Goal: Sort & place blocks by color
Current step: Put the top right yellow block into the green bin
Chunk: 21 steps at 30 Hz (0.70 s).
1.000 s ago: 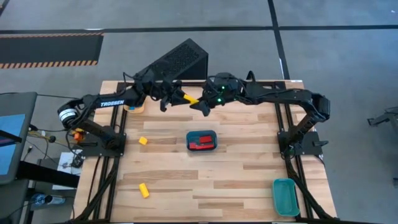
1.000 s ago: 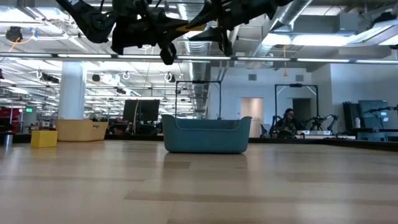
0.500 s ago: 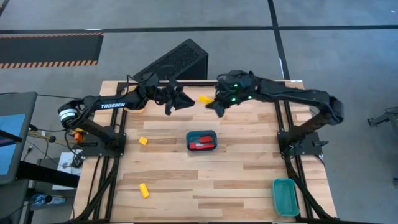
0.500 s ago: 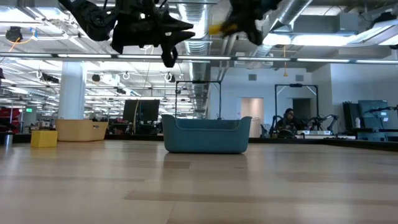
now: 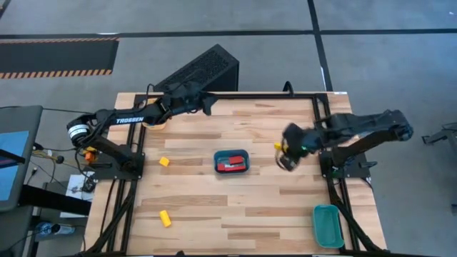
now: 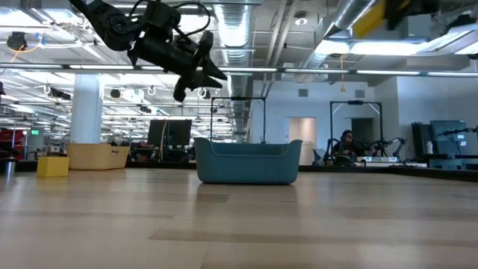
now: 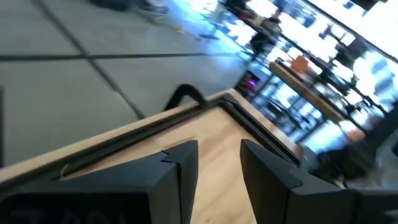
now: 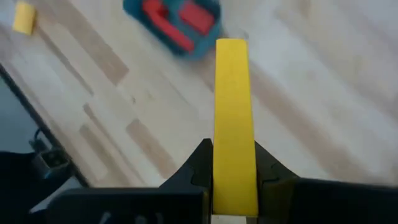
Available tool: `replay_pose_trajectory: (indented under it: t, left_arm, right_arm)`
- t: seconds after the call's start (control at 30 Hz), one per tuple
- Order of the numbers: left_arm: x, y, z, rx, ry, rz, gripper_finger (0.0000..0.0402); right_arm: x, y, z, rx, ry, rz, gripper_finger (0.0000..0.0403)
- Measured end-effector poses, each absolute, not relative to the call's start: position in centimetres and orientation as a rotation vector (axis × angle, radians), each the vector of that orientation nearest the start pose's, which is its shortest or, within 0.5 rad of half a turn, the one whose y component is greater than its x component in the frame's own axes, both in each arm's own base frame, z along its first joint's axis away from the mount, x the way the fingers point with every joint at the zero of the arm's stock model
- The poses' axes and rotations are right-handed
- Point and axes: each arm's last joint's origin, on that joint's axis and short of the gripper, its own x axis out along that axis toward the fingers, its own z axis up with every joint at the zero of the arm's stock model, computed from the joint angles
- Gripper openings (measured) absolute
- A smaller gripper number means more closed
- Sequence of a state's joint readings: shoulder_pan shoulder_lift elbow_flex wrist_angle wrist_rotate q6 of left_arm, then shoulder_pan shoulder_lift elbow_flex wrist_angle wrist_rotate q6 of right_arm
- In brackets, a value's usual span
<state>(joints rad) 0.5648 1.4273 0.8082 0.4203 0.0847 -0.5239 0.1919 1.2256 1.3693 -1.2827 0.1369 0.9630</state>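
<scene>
My right gripper (image 5: 287,154) hangs over the table's right half, right of the middle teal tray (image 5: 232,170), shut on a yellow bar (image 8: 235,106). The bar also shows at the top of the low view (image 6: 370,19). That tray holds red blocks (image 5: 231,160). Two more yellow blocks lie flat on the wood, one left of the tray (image 5: 164,162) and one near the front left (image 5: 166,218). My left gripper (image 5: 208,106) hovers open and empty at the far edge (image 7: 219,165). No blue blocks show. My right gripper pinches the yellow bar between its two fingers (image 8: 200,163) at the bar's near end (image 8: 235,180). The bar runs along the fingers and sticks out well past the tips. It is lifted clear, high over the table in the low view.
An empty teal tray (image 5: 328,225) lies at the near right corner. A yellow-orange tray (image 5: 154,124) sits far left, mostly under my left arm. A black perforated box (image 5: 202,70) stands beyond the far edge. Bare wood lies between the trays.
A second ago both grippers met at the yellow bar over the table's far middle. The bar has gone with my right gripper, which has swung toward the right and near side. My left gripper has stayed near the far edge and turned to point toward the right.
</scene>
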Motion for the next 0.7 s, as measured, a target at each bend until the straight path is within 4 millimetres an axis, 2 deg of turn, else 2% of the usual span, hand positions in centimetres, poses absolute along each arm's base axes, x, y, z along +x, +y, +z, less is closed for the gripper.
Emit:
replay_pose_trajectory:
  t: [0.17,0.3,0.43,0.7]
  left_arm:
    - [26.6,16.1,25.3,-0.621,0.040,0.525,0.0100]
    - [27.0,15.8,26.2,-0.555,-0.037,0.486,0.0091]
    - [27.3,15.3,26.7,-0.539,-0.093,0.499,0.0082]
    - [27.6,14.7,26.0,-0.561,-0.024,0.519,0.0067]
  right_arm:
    - [18.3,7.3,35.7,0.768,1.115,-0.504,0.0046]
    - [18.0,10.6,34.8,0.788,1.135,-0.531,0.0046]
    - [17.7,13.5,33.6,0.775,1.245,-0.513,0.0046]
    - [16.8,17.6,31.8,0.720,1.440,-0.449,0.0054]
